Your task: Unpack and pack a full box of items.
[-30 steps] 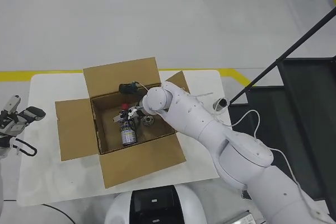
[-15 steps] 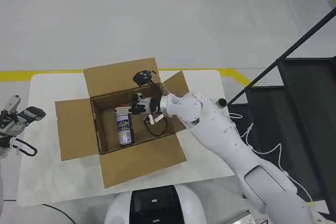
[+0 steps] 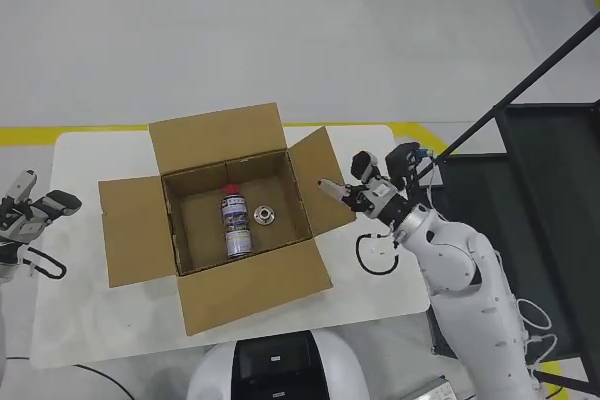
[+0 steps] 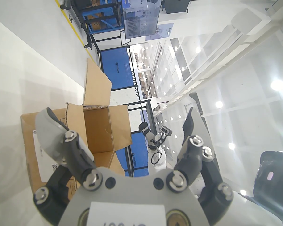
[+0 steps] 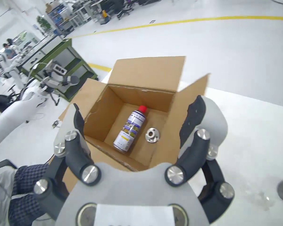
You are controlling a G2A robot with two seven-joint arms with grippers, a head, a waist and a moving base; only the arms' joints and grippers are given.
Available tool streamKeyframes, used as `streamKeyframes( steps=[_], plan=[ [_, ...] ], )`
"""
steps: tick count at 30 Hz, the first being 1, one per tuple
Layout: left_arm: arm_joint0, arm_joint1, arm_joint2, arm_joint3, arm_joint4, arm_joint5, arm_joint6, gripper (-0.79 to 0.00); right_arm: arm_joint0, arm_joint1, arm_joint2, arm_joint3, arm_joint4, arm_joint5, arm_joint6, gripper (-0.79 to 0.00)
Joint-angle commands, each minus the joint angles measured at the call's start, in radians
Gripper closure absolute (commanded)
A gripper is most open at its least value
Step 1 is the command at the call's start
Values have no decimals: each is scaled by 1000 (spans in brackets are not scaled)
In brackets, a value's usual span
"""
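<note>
Cardboard box is standing open with a spray can and a metal flange inside, so packing is looking unfinished; right gripper beside it and left gripper farther off are gaping wide, empty.

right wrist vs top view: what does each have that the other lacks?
Right wrist view: a green-framed bench in the room behind. Top view: the black stairs beside the table. Both: the open cardboard box, the spray can lying on its floor, the metal flange beside the can and apart from it, and the right gripper, open and holding nothing.
</note>
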Motion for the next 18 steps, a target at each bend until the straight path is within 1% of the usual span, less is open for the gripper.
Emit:
streamKeyframes(
  steps=[1, 4, 5, 8, 13, 16, 18],
  plan=[
    [0, 0, 0, 0, 0, 0, 0, -785, -26, 2, 33, 14, -5, 7, -41, -785],
    [0, 0, 0, 0, 0, 0, 0, -785, -54, 5, 83, 51, 22, 10, -90, -785],
    [0, 0, 0, 0, 0, 0, 0, -785, -64, 6, 104, 65, 33, 28, -99, -785],
    [0, 0, 0, 0, 0, 0, 0, -785, -69, 9, 142, 92, 56, 87, -72, -785],
    [0, 0, 0, 0, 0, 0, 0, -785, -12, 19, 170, 177, 50, 191, 77, -785],
    [0, 0, 0, 0, 0, 0, 0, -785, 44, 26, 165, 243, 19, 224, 168, -785],
    [0, 0, 0, 0, 0, 0, 0, -785, 80, 30, 161, 284, -11, 244, 208, -785]
  ],
)
